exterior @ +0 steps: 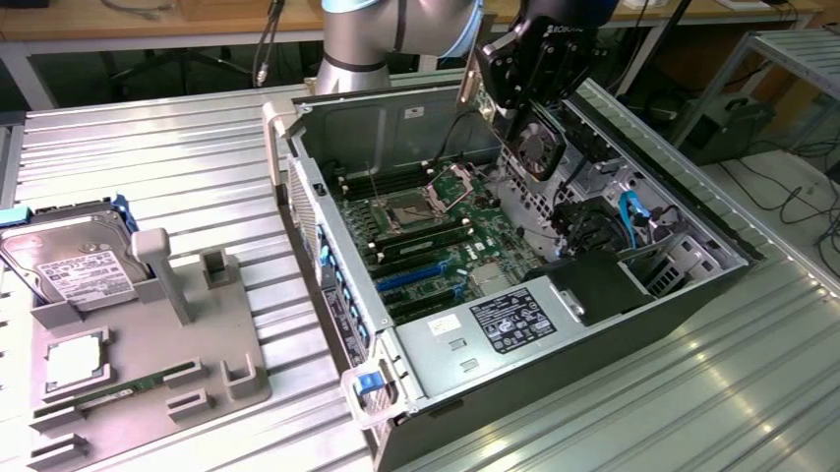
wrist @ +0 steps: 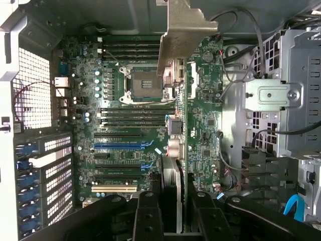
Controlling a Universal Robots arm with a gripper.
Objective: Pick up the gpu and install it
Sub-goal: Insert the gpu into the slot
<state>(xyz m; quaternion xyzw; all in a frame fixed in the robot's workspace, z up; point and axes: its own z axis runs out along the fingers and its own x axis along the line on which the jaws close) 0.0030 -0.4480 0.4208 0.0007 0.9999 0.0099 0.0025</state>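
Gripper [exterior: 525, 113] clamped on the gpu [exterior: 536, 147] hangs over the open computer case [exterior: 393, 128] on a ribbed metal table [exterior: 145, 157], parts tray [exterior: 197, 379] with hard drive [exterior: 73, 265] beside the case, wooden benches [exterior: 79, 20] behind.

The gpu [exterior: 536, 147], a thin dark card with a round fan and a silver-beige bracket [wrist: 183, 35] at one end, was held on edge in the tool [wrist: 175, 198], suspended above the motherboard [wrist: 125, 125] of the open computer case [exterior: 630, 383].
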